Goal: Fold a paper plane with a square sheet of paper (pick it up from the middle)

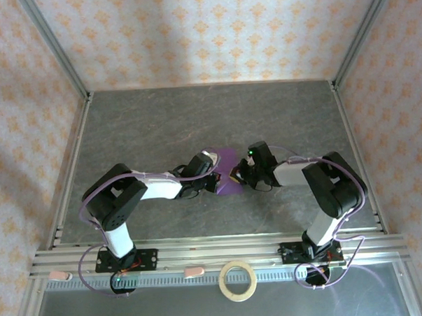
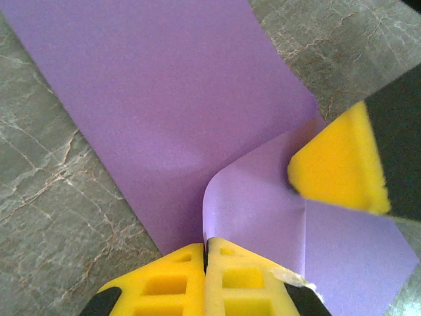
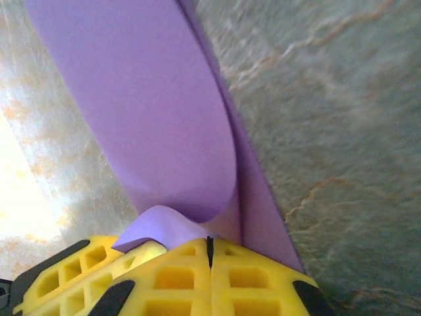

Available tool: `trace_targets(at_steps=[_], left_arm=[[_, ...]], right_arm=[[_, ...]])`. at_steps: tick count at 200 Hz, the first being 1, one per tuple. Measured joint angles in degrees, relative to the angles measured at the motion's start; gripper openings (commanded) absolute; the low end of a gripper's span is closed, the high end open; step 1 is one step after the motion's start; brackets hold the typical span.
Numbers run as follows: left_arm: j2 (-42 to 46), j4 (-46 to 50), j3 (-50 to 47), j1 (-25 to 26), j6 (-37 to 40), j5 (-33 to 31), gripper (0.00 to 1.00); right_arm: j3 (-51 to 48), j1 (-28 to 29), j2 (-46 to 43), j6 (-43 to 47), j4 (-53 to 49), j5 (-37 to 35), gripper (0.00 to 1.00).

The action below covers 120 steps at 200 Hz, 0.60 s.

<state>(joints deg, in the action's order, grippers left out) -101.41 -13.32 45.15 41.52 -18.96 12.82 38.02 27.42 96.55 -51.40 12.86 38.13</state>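
Note:
The purple square sheet of paper (image 1: 229, 164) lies partly folded mid-table, between the two grippers. My left gripper (image 1: 215, 180) reaches it from the left, my right gripper (image 1: 238, 175) from the right. In the left wrist view the sheet (image 2: 164, 99) is flat on the table with one flap curled up, and that flap's edge runs into the shut left gripper (image 2: 206, 245). A yellow finger of the right gripper (image 2: 335, 164) presses on the same flap. In the right wrist view the paper (image 3: 151, 112) rises in a curl from the shut right gripper (image 3: 210, 242).
A tan tape ring (image 1: 238, 280) lies on the near ledge in front of the aluminium rail (image 1: 215, 252). The grey marble-patterned tabletop (image 1: 209, 116) is bounded by metal frame posts and patterned walls. Purple cables loop off both arms.

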Motion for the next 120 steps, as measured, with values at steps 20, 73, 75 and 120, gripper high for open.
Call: trace_targets(at_steps=[20, 73, 75, 120], left_arm=[[0.00, 0.00, 0.00, 0.00, 0.00, 0.00, 0.04], [0.00, 0.00, 0.00, 0.00, 0.00, 0.00, 0.04], [0.00, 0.00, 0.00, 0.00, 0.00, -0.02, 0.04], [0.00, 0.00, 0.00, 0.00, 0.00, -0.02, 0.04]], right_arm=[[0.44, -1.42, -0.20, 0.02, -0.09, 0.28, 0.00], [-0.13, -2.10, -0.20, -0.24, 0.22, 0.39, 0.00], [-0.26, -2.10, -0.20, -0.22, 0.22, 0.35, 0.00], [-0.83, -2.10, -2.08, -0.20, -0.44, 0.46, 0.00]])
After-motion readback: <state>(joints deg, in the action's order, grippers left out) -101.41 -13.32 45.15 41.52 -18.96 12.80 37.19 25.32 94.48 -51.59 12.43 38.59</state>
